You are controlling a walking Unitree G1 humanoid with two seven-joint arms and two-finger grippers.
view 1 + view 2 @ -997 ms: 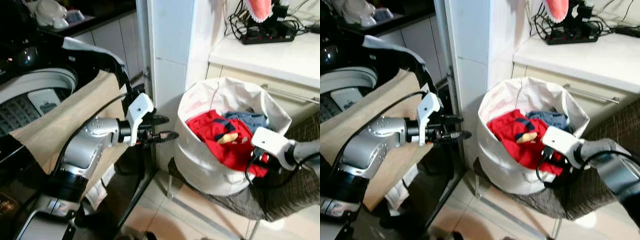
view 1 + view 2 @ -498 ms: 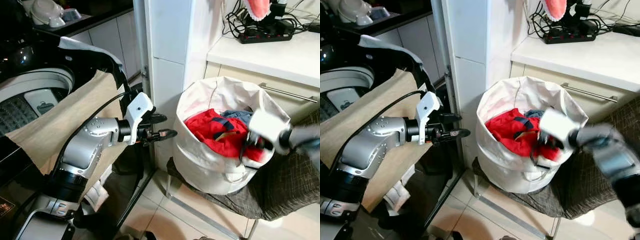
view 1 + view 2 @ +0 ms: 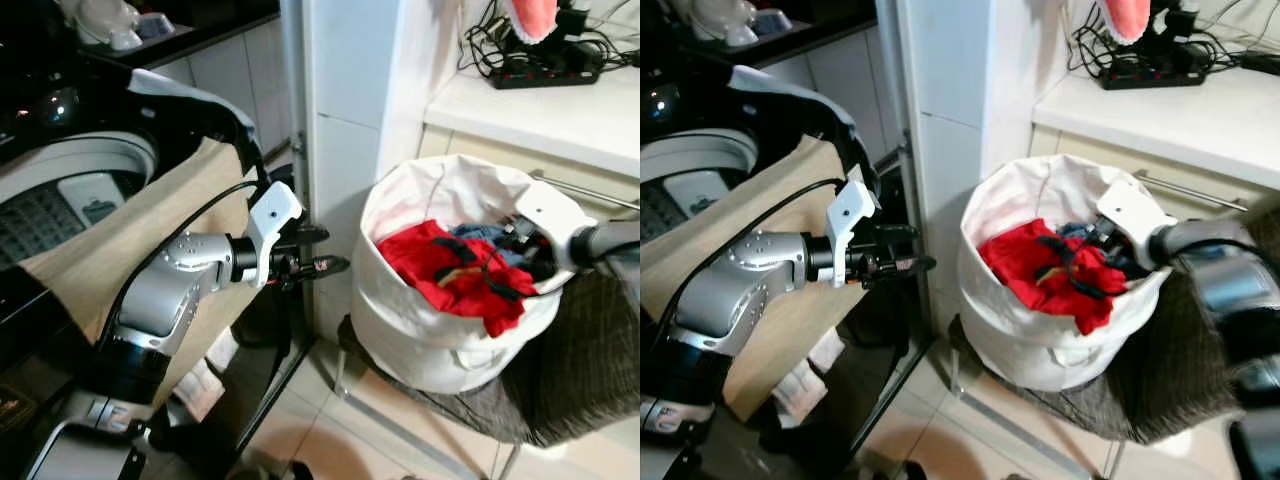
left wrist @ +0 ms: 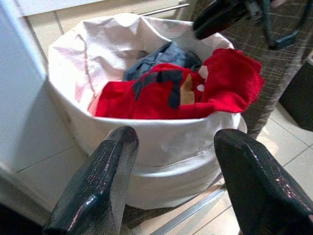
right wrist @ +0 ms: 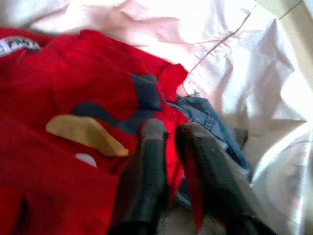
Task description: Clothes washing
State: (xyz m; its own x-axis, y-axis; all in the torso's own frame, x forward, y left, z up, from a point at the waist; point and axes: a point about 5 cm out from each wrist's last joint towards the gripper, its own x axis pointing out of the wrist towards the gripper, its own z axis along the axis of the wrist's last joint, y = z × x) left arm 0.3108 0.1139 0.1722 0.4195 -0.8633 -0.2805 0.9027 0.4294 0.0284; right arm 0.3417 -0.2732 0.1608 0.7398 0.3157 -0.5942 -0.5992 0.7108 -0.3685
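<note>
A white fabric laundry basket [image 3: 420, 340] stands on a grey woven chair seat [image 3: 585, 380]. In it lie a red garment [image 3: 440, 270] with dark and yellow patches and a blue denim piece [image 3: 482, 232]. Part of the red cloth hangs over the front rim. My right gripper [image 3: 508, 243] reaches into the basket from its right rim, and its fingers [image 5: 146, 161] are nearly closed with nothing held between them. My left gripper [image 3: 332, 250] hovers open between the washing machine [image 3: 90, 170] and the basket, pointing at it, its fingers [image 4: 112, 166] wide apart and holding nothing.
A beige cloth [image 3: 130, 240] is draped over the top-loading washer's front. A white pillar [image 3: 350, 100] stands between washer and basket. Behind the basket is a white counter [image 3: 540, 115] with a power strip [image 3: 545, 75] and cables. Tiled floor [image 3: 330, 430] lies below.
My right gripper has risen from the red cloth at the basket's front right and moved back over the clothes. The left arm has stayed almost still.
</note>
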